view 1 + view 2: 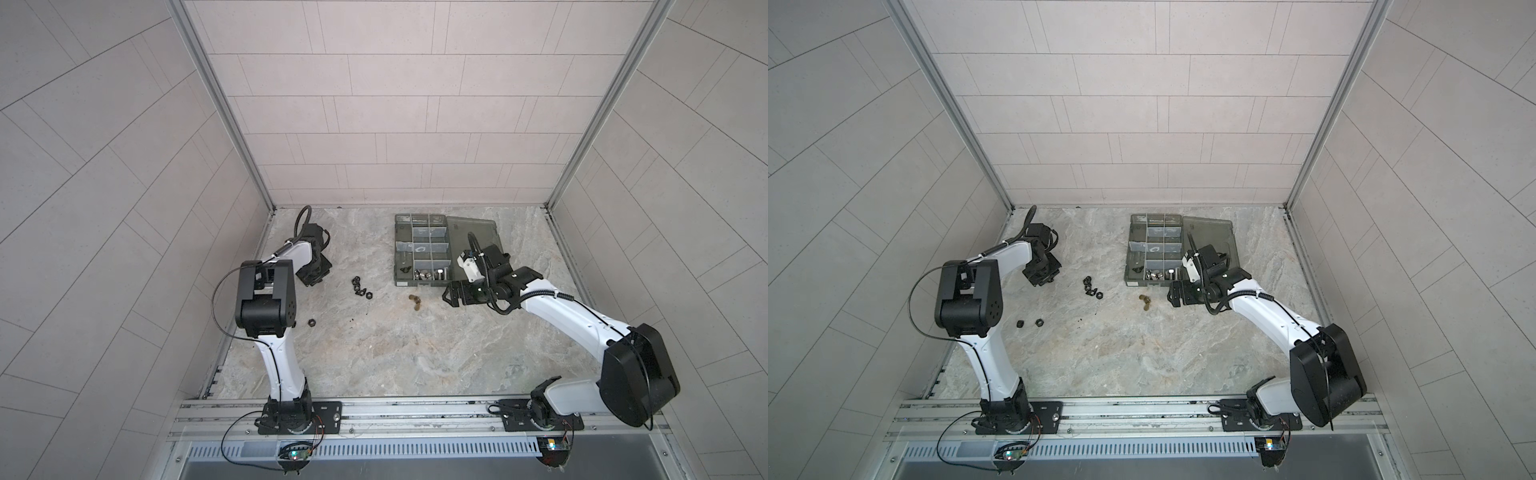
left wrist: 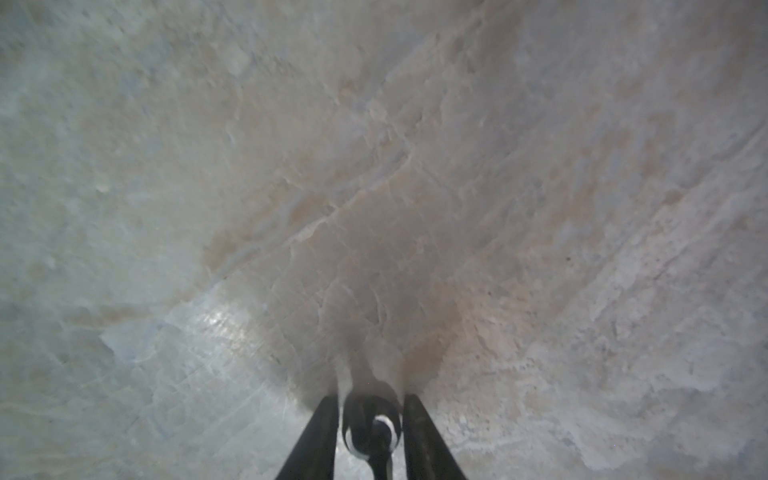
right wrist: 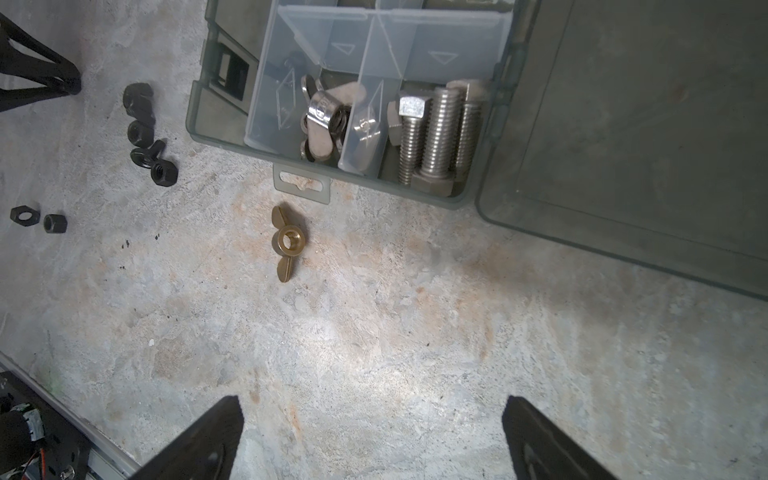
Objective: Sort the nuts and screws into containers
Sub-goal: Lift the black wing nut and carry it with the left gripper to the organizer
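1. The left gripper (image 2: 370, 401) hangs low by the desk's (image 1: 374, 353) left edge, toward the far corner. Its jaws stand narrow on either side of a small dark round piece (image 2: 371, 428), probably a black nut. The piece is blurred, so I cannot tell whether it is actually pinched.
2. The right gripper (image 3: 374, 440) hovers just off the near edge of the box (image 3: 195, 124). Its jaws are spread wide and hold nothing.
3. The step in hand looks like gathering the loose nuts. The bolts (image 3: 440, 137) already lie in the box's near right compartment, with silver wing nuts (image 3: 322, 112) in the compartment beside them.
4. Next, the left side needs a firm pinch and then a carry across the desk to the box, which is well apart from it. The right side could drop onto the brass wing nut (image 3: 286, 243), which lies flat just beside the box's near edge.
5. A cluster of black nuts (image 1: 360, 286) sits mid-desk between the arms, and two more black nuts (image 1: 1030, 323) lie toward the left edge.
6. The open lid (image 1: 473, 232) lies flat on the box's right. The right arm beside the box may crowd a delivery from the left.
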Controlling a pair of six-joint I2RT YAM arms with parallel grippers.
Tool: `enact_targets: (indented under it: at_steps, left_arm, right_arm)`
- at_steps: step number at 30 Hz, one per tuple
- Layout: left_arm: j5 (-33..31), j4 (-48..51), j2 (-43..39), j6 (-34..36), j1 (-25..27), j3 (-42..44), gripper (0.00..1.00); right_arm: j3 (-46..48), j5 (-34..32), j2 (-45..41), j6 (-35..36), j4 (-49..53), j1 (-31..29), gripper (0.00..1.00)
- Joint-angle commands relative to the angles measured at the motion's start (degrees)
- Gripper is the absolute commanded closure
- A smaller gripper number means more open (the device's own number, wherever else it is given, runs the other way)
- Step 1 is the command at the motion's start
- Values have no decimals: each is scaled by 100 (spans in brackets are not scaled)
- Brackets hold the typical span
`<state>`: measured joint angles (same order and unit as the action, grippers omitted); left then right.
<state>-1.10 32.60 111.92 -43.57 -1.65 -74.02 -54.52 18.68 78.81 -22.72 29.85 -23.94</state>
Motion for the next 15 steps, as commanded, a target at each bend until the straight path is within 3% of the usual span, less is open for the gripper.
enact_targets:
  at_steps: [1, 15]
  left_arm:
    - [143, 125, -107, 22, -11, 252, 71]
    - [175, 380, -534, 113, 458, 205, 76]
  right_arm:
    - [5, -22, -164, 11, 92, 13, 1]
    - [56, -45, -406, -10, 125, 18, 1]
